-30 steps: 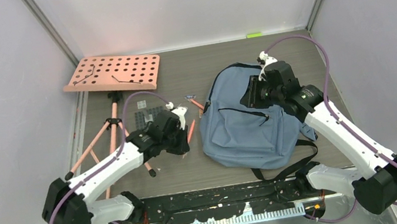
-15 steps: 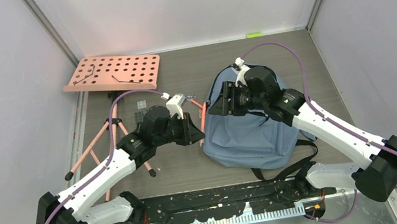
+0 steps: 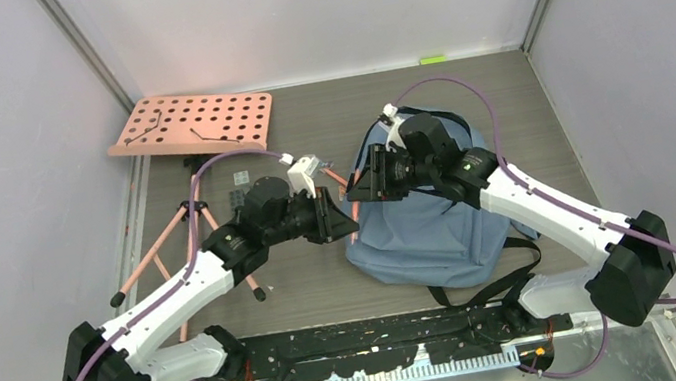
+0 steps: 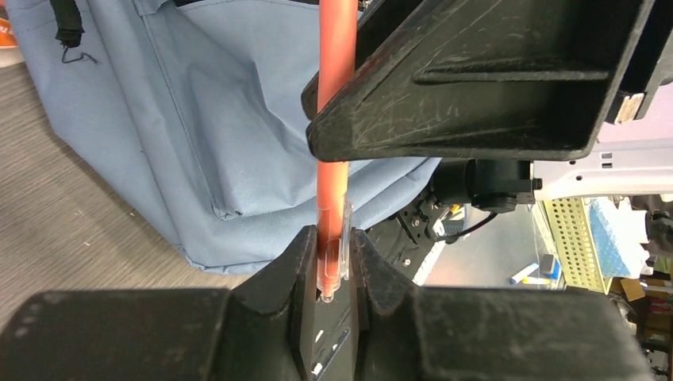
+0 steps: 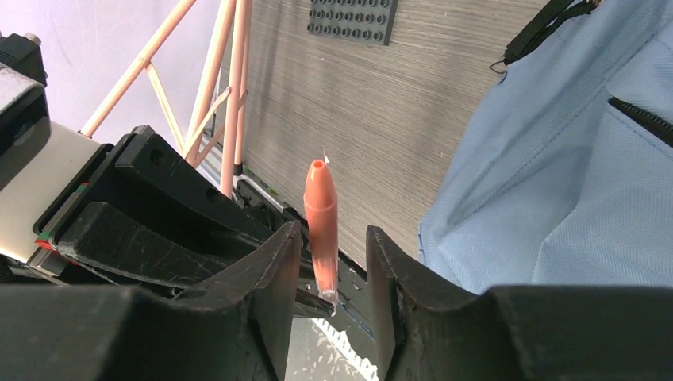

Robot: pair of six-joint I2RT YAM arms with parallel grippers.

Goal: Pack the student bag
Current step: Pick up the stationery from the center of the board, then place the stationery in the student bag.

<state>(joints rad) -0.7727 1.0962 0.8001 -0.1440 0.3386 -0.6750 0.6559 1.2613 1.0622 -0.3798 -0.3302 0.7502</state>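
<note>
Both arms were stretched inward, meeting just off the bag's [image 3: 431,227] left edge above the table [image 3: 318,289]. My left hand [image 4: 333,248] was clamped on an orange pen [image 4: 335,151]. My right hand's [image 5: 332,238] fingers stood apart with the pen between them, a gap on one side. From above, the hands hid most of the pen. The bag lay flat, right of centre; I couldn't see inside it.

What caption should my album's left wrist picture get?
Left hand pinching an orange pen in front of the blue student bag.
</note>
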